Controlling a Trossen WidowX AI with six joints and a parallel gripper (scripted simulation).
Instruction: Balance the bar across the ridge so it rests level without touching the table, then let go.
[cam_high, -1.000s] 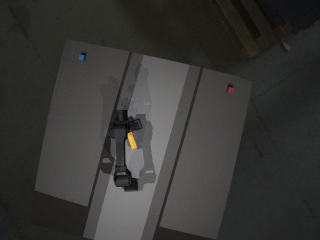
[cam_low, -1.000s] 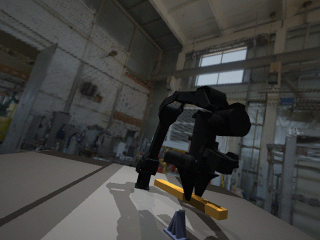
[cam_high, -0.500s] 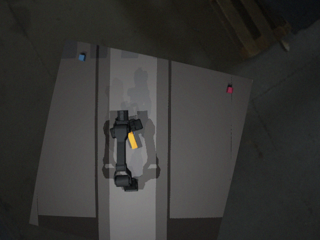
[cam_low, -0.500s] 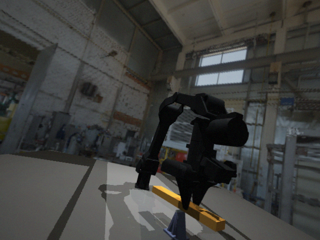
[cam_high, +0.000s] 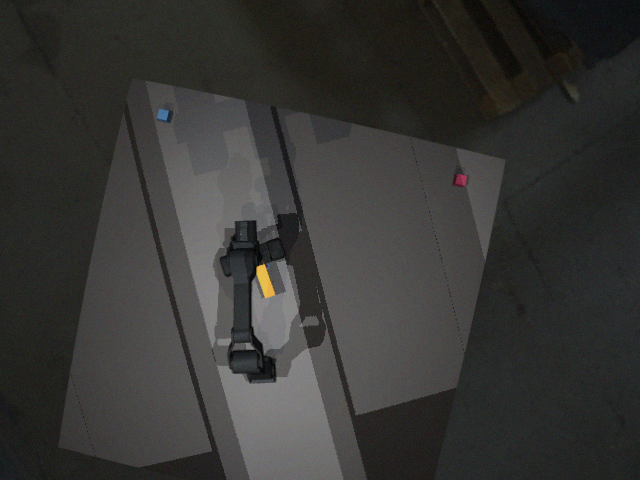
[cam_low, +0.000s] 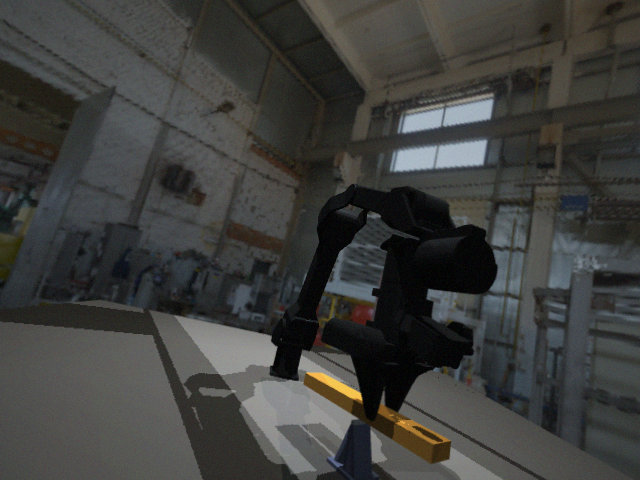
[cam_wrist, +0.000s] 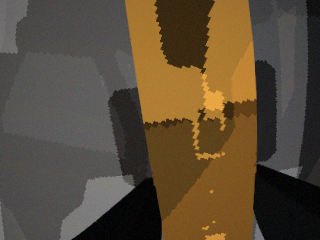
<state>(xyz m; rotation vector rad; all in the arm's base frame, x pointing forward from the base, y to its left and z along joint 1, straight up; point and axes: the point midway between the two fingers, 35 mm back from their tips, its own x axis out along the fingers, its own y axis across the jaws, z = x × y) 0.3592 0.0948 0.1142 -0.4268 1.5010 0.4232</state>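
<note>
My gripper (cam_low: 383, 411) (cam_wrist: 203, 183) is shut on the yellow bar (cam_high: 265, 281) (cam_low: 330, 390) (cam_wrist: 190, 90), with one finger on each long side. The bar is held above the table; in the exterior view it runs from back left to front right. The blue-grey ridge (cam_low: 354, 449) stands on the table, its narrow top close to the bar's lower edge beside the fingers in that view. I cannot tell whether they touch. In the wrist view the bar covers the middle and the ridge is hidden. In the top view the arm hides the fingers and part of the bar.
A small blue cube (cam_high: 163, 115) lies near the table's upper left corner in the top view, and a small red cube (cam_high: 460, 179) near its right edge. The arm's base (cam_high: 262, 370) stands below the bar in that view. Dark shadow bands cross the table (cam_high: 382, 232).
</note>
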